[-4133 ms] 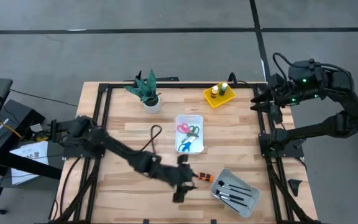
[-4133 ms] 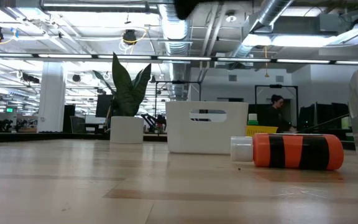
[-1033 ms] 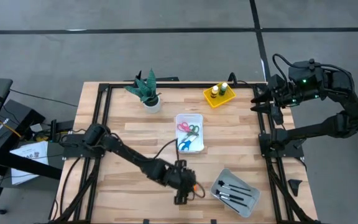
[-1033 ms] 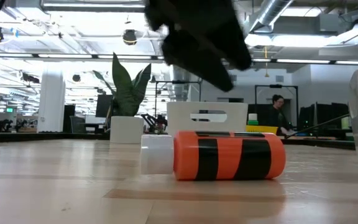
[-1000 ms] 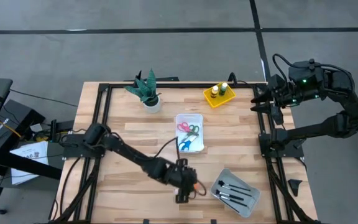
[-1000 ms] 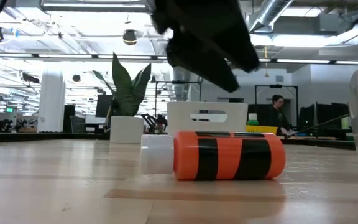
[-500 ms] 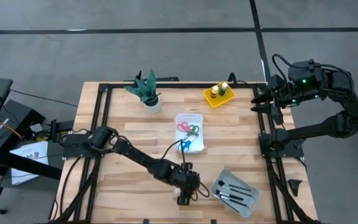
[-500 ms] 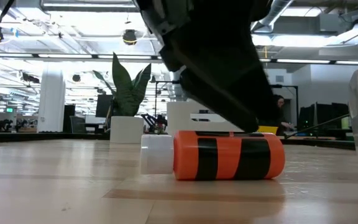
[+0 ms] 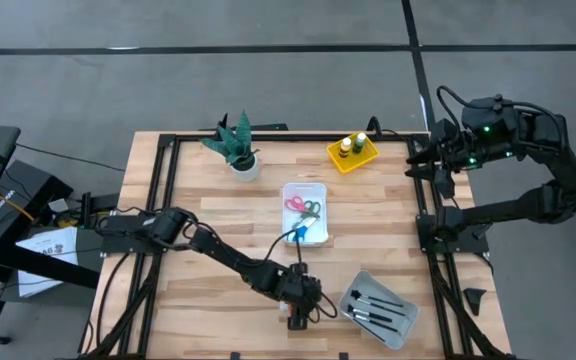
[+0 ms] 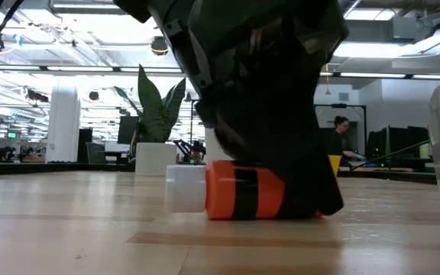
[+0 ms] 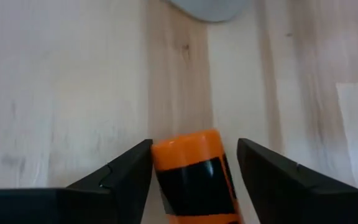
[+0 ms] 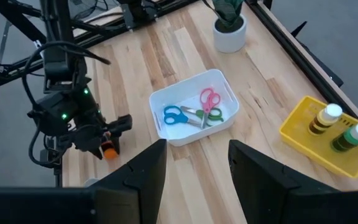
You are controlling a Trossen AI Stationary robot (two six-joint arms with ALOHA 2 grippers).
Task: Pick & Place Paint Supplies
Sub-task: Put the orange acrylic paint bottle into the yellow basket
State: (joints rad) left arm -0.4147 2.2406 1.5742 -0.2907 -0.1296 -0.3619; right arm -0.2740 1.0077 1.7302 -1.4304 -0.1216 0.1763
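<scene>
An orange paint bottle with black stripes [image 11: 191, 171] lies on its side on the wood table near the front edge, its white cap [image 10: 186, 189] pointing away from the gripper. My left gripper [image 9: 298, 308] is open and low over the bottle, one finger on each long side of its body [image 10: 243, 191]. My right gripper [image 12: 196, 146] is open and holds nothing. It hangs high over the table's far right corner [image 9: 418, 165]. My left gripper comes slanting down from above with its fingers on either side of the bottle's orange body, toward the base end. One finger [image 11: 138, 163] stands close against the side [image 11: 157, 155]; whether it touches I cannot tell. On the other side a gap shows. The bottle rests on the table.
A grey tray [image 9: 400, 335] with dark brushes sits just right of the bottle. A white tray [image 9: 286, 212] with scissors stands mid-table. At the far edge are a yellow tray [image 9: 338, 163] with bottles and a potted plant [image 9: 236, 148]. Bare wood lies to the left.
My left gripper has come down onto the orange bottle. It hung above the bottle before and now stands low around its body. The bottle still lies on its side on the table.
</scene>
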